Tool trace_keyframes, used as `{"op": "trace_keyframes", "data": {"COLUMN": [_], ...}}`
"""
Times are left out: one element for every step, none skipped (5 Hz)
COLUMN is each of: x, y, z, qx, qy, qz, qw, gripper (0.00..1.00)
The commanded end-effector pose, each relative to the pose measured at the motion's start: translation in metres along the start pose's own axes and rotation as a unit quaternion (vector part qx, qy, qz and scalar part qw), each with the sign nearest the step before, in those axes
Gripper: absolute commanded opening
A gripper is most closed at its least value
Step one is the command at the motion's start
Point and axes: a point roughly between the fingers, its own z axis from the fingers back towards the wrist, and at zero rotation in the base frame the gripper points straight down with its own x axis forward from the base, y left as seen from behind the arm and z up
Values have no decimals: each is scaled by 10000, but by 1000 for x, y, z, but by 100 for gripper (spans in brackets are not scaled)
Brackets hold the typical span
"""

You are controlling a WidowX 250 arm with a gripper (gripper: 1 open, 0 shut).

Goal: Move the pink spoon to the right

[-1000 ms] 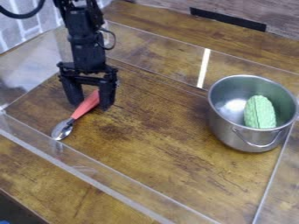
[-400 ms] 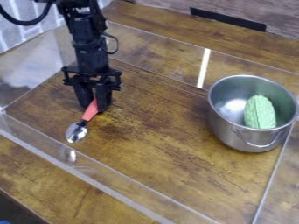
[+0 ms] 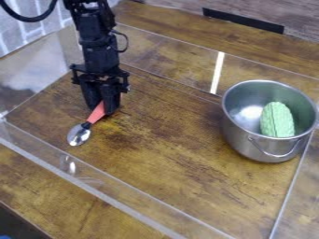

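The gripper (image 3: 104, 105), pointing downward, had its jaws closed on the red handle of the pink spoon (image 3: 86, 127), whose silver bowl rested on the wooden table (image 3: 162, 159), left of the steel pot (image 3: 266, 122).

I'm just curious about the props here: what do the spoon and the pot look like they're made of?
The spoon seems to have a pinkish-red plastic handle, matte and evenly colored, and a metal bowl, since it shines silver. The pot looks like steel with a dull brushed sheen on its gray wall. The green thing inside is ridged, probably plastic.
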Motion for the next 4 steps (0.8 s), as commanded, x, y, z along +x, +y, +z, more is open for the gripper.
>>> {"op": "trace_keyframes", "data": {"x": [3, -3, -6, -13], "y": [-13, -20, -23, -32], "z": [20, 20, 27, 45], "qx": [101, 96, 125, 177], "qy": [-291, -286, -386, -464], "qz": [-348, -503, -210, -175], "qw": [9989, 9983, 9990, 9986], "gripper": [0, 0, 0, 0]}}
